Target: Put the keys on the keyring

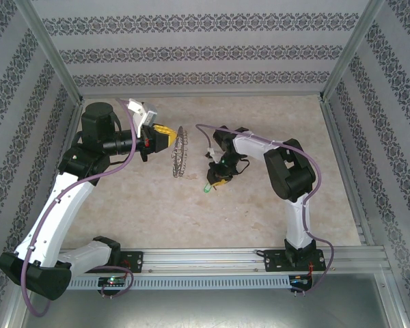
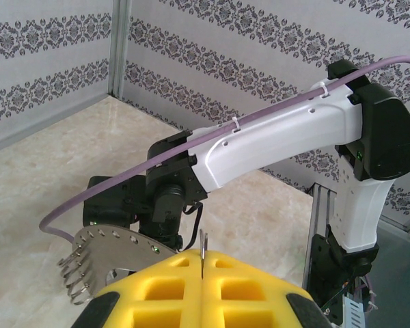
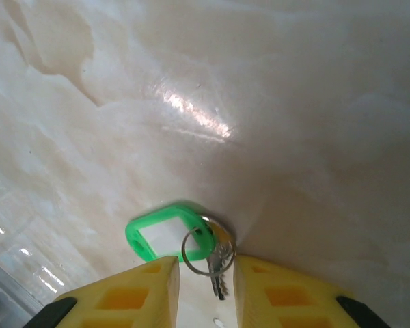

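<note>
The keyring (image 1: 178, 153), a flat grey metal disc fringed with small silvery pieces, hangs upright above the table's middle. My left gripper (image 1: 161, 132) is shut on it. In the left wrist view its yellow fingers (image 2: 165, 283) pinch a thin metal edge, and the keyring (image 2: 116, 244) spreads out to the left. The keys (image 3: 217, 268), on a small wire loop with a bright green tag (image 3: 165, 231), lie on the table. My right gripper (image 3: 205, 265) is low over them, jaws apart with a narrow gap, one finger on each side of the loop and blade. The green tag (image 1: 207, 186) also peeks out beside the right gripper (image 1: 217, 179).
The marble-look table (image 1: 260, 219) is walled by patterned panels on three sides, with metal posts at the corners. An aluminium rail (image 1: 219, 260) carrying both arm bases runs along the near edge. The right arm (image 2: 287, 130) stretches across the left wrist view.
</note>
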Robot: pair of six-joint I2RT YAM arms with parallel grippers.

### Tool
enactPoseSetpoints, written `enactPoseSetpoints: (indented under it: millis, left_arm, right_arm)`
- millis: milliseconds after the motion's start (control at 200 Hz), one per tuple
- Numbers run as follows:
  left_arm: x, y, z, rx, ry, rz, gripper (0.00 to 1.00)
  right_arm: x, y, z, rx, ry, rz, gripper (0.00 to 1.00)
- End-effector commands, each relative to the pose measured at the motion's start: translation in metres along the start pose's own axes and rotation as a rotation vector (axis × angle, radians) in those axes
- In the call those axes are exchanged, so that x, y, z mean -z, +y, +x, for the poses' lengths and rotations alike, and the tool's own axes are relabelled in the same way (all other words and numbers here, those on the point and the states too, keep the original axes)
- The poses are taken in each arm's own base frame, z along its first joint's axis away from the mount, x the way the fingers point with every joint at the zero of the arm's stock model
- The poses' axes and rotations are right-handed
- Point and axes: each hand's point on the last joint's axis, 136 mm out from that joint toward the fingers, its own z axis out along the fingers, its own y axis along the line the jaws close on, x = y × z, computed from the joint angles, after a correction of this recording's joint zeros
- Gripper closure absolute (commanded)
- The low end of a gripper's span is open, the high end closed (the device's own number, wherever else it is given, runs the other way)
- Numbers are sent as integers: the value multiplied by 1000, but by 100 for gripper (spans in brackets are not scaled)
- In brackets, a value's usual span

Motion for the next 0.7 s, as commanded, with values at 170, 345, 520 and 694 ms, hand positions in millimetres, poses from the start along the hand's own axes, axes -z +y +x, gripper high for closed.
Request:
enactPoseSetpoints:
  millis: [170, 345, 520, 694]
  left_arm:
    - [5, -6, -16, -41, -51, 19, 100]
    - [6, -6, -16, -41, -50, 16, 100]
    - [6, -6, -16, -44, -50, 17, 100]
    - [6, -5, -15, -44, -49, 13, 100]
  right_arm:
    - [4, 5, 6, 1, 14, 7, 72]
    - [11, 3, 0, 19, -6, 43, 72]
    - [9, 7, -4, 21, -8, 25, 72]
    - [9, 11, -10, 28, -17, 10, 75]
